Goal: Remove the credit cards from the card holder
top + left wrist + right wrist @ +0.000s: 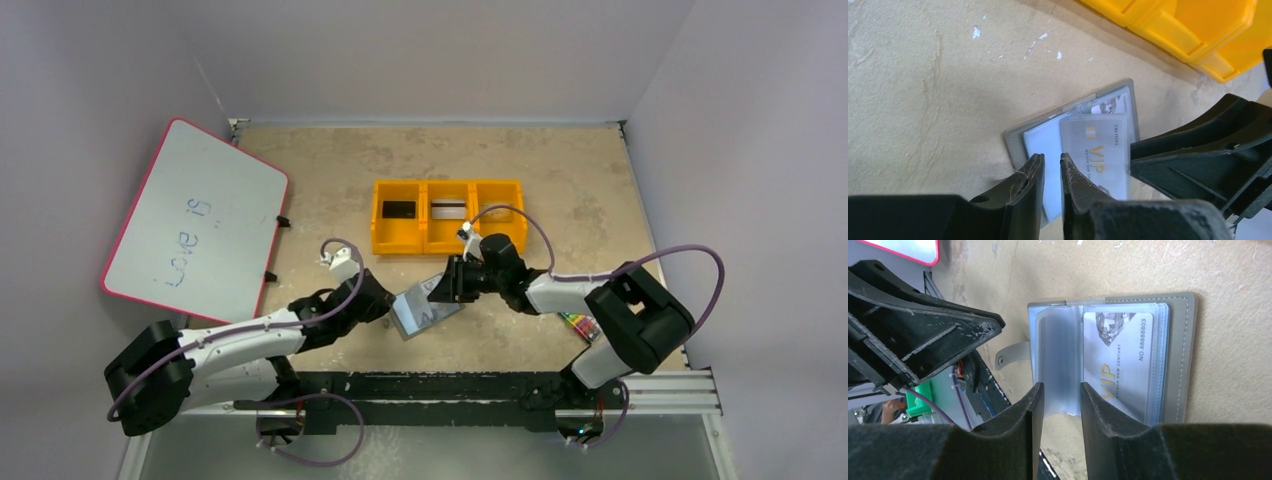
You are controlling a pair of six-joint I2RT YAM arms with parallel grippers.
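Left hand [1052, 161] nearly closed, pinching card holder [1018, 138]

It was a robotics lab cell: plain white walls [420, 50] boxed in a mottled beige tabletop [560, 170], two black-and-white robot arms [240, 345] bolted to a slotted aluminium rail [670, 392].

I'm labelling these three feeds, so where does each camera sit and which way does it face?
Top external: fixed above and behind the arms, looking down on the table; the left arm and right arm show, bases at the bottom.
Left wrist: on the left arm, looking down past its own fingers at the open card holder.
Right wrist: on the right arm, looking past its own fingers at the same card holder.
Shared: both wrist views show the VIP card in the card holder.
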